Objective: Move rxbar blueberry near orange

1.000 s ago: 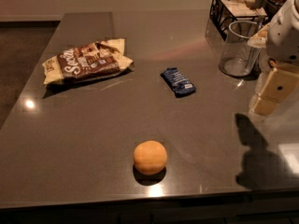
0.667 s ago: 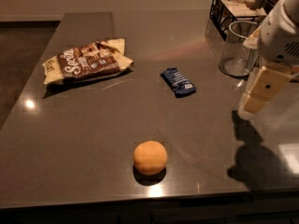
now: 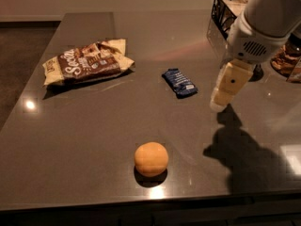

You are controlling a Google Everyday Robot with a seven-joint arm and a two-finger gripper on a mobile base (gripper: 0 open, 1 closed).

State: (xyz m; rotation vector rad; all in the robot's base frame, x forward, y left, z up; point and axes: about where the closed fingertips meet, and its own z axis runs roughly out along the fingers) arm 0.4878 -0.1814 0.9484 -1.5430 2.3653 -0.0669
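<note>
The rxbar blueberry [image 3: 179,82], a small dark blue bar with a white label patch, lies flat on the dark countertop [image 3: 84,140] near its middle. The orange [image 3: 151,158] sits near the front edge, well below and a little left of the bar. My gripper [image 3: 221,100] hangs from the white arm at the right, above the counter and just right of the bar, not touching it. It holds nothing that I can see.
A brown-and-cream snack bag [image 3: 87,62] lies at the left. A black wire basket [image 3: 230,8] stands at the back right behind the arm. More packets [image 3: 288,60] lie at the far right edge.
The arm and gripper have moved left, toward the blue bar. The bar, orange and bag have not moved.
</note>
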